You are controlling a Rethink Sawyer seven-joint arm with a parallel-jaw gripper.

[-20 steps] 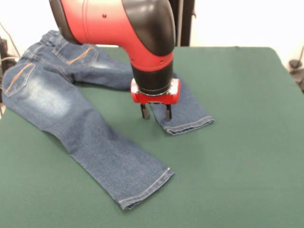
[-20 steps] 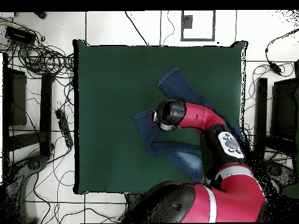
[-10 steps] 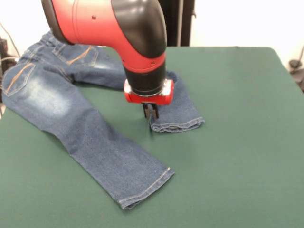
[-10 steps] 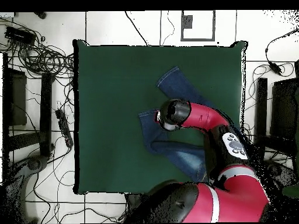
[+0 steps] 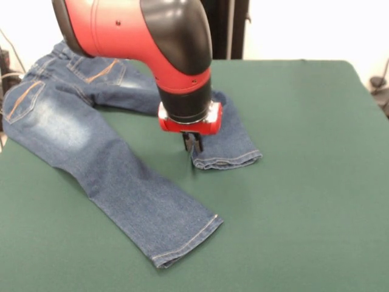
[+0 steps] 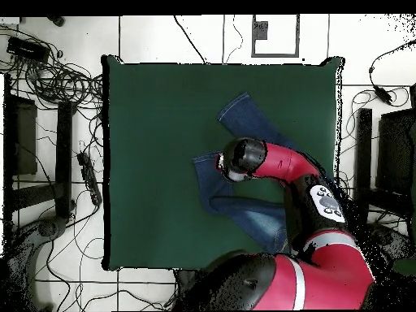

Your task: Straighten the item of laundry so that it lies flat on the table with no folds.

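The item of laundry (image 5: 91,152), a small pair of blue denim jeans, lies on the green table (image 5: 304,182) with its waist off the far left corner and its legs spread apart. One leg runs toward the near edge and lies flat. The other leg is shorter in view and ends in a cuff (image 5: 226,159) at mid-table. My gripper (image 5: 193,143) points straight down and is shut on the left corner of that cuff. In the overhead view the jeans (image 6: 244,118) show on the table (image 6: 154,122), and the arm's wrist (image 6: 241,158) hides the gripper.
The waist of the jeans hangs at the table's left edge in the front view. Cables (image 6: 57,77) and dark equipment (image 6: 20,138) lie on the floor beside the table. A black post (image 5: 234,27) stands behind the table's far edge.
The gripper's fingers, apart one second ago, have closed on the cuff's corner. The gripper and cuff shifted a little to the left in the front view, then held still.
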